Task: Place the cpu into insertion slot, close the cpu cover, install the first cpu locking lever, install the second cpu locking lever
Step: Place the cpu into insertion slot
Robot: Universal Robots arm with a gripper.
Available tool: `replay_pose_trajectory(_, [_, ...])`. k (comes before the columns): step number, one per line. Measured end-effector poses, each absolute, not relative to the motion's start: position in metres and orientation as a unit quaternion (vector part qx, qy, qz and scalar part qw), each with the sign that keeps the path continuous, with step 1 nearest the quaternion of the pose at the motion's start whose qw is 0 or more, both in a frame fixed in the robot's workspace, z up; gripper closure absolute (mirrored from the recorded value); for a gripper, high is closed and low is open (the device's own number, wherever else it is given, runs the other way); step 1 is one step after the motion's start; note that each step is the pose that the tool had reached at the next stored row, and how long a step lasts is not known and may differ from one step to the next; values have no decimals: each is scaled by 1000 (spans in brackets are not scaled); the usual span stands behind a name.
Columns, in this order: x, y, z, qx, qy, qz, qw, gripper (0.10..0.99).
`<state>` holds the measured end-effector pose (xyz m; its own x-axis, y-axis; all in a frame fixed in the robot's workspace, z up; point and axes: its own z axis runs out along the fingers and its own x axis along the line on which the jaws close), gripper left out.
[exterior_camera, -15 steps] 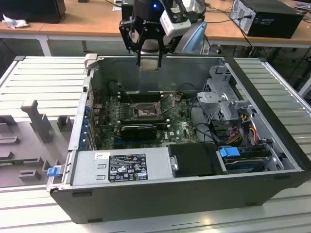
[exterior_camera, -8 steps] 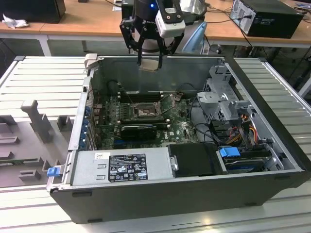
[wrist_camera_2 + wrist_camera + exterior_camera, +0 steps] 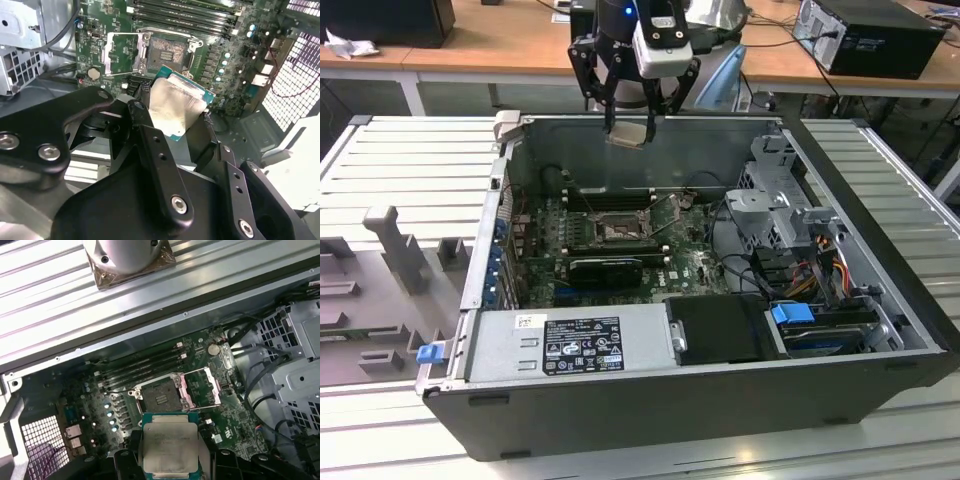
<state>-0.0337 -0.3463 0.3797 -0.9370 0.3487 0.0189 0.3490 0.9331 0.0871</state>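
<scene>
My gripper (image 3: 629,133) hangs above the far wall of the open computer case, shut on the cpu (image 3: 628,134), a flat beige-silver square chip. Both wrist views show the cpu (image 3: 178,106) (image 3: 169,447) clamped between the black fingers (image 3: 145,131). Below it the insertion slot (image 3: 159,396) (image 3: 167,51) (image 3: 617,229) lies bare amid the green motherboard. The cpu cover (image 3: 200,388) (image 3: 120,54) is swung open and lies beside the slot. A thin lever wire (image 3: 122,73) runs along the cover's edge.
Long black memory slots (image 3: 142,367) run beside the socket. A drive cage (image 3: 775,200) with cables fills the exterior view's right of the case, a power supply (image 3: 570,345) the near side. A grey ribbed table (image 3: 405,165) surrounds the case.
</scene>
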Motion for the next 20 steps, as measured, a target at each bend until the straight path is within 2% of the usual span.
replay_pose_trajectory(20, [-34,-346,380,-348,-937,-43,-6,553])
